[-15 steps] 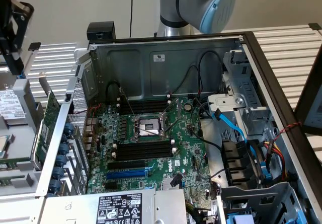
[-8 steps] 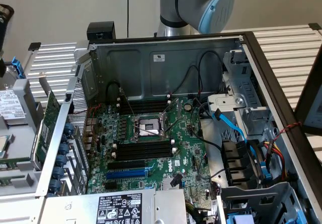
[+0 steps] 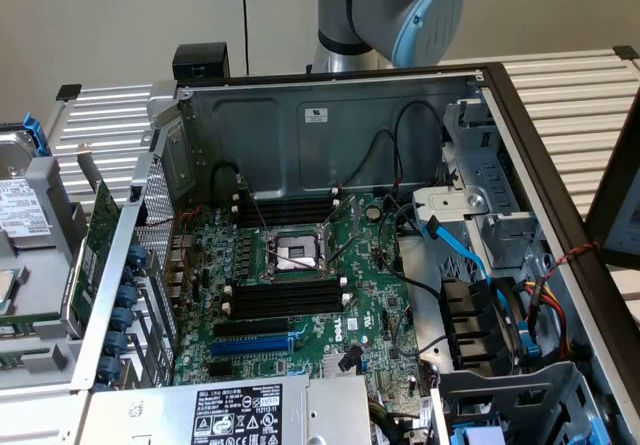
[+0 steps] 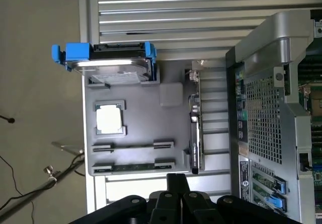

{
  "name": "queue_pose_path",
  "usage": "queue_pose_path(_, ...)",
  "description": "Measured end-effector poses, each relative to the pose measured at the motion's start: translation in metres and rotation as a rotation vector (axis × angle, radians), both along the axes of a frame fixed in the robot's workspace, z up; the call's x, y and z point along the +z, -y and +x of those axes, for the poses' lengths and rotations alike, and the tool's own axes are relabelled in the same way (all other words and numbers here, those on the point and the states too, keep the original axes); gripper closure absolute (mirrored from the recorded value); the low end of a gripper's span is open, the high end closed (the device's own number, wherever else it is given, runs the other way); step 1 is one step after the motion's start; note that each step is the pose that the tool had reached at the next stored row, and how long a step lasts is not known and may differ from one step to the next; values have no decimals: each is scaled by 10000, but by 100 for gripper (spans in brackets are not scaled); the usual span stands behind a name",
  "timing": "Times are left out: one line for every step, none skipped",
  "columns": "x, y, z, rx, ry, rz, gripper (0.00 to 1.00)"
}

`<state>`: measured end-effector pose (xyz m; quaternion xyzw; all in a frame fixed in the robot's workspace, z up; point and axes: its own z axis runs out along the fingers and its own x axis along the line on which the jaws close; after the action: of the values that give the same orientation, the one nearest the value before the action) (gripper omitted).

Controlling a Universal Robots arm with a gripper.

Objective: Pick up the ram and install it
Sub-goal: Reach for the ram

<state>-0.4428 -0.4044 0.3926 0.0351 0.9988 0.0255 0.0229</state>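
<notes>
The ram [image 4: 133,166] is a thin green stick standing on edge in a holder of the grey parts tray [image 4: 171,94]; its label and chips face away. My gripper [image 4: 176,176] hovers just off the tray's edge beside that holder, its black fingers together with nothing between them. A second holder [image 4: 132,145] lies parallel, one step further in; I cannot tell whether it holds anything. In the exterior view, the open computer case shows the motherboard with black memory slots [image 3: 285,300] below the processor socket [image 3: 296,253] and more slots [image 3: 290,210] above it.
On the tray sit a hard drive in a blue caddy [image 4: 108,58], a processor chip [image 4: 109,119] and a green expansion card on edge [image 4: 195,133]. The case's perforated rear wall [image 4: 261,113] stands right beside the tray. Cables [image 3: 470,265] cross the case at the exterior view's right.
</notes>
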Motion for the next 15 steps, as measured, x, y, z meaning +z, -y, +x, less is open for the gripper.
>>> queue_pose_path(0,2,-46,0,1,2,90)
queue_pose_path(-1,3,-92,-1,2,4,90)
queue_pose_path(-1,4,-132,0,2,4,90)
queue_pose_path(-1,5,-163,0,0,4,90)
queue_pose_path(-1,6,-185,1,1,4,90)
queue_pose_path(-2,6,-195,0,1,5,90)
queue_pose_path(-1,7,-198,1,1,5,90)
queue_pose_path(-2,6,-198,1,2,5,90)
queue_pose_path(-1,6,-198,2,2,5,90)
queue_pose_path(-1,6,-199,1,1,5,90)
queue_pose_path(-1,6,-199,0,1,5,90)
queue_pose_path(-1,6,-199,0,0,5,90)
queue_pose_path(-1,6,-199,0,1,5,90)
queue_pose_path(-1,6,-199,0,1,5,90)
queue_pose_path(-1,6,-199,0,1,5,90)
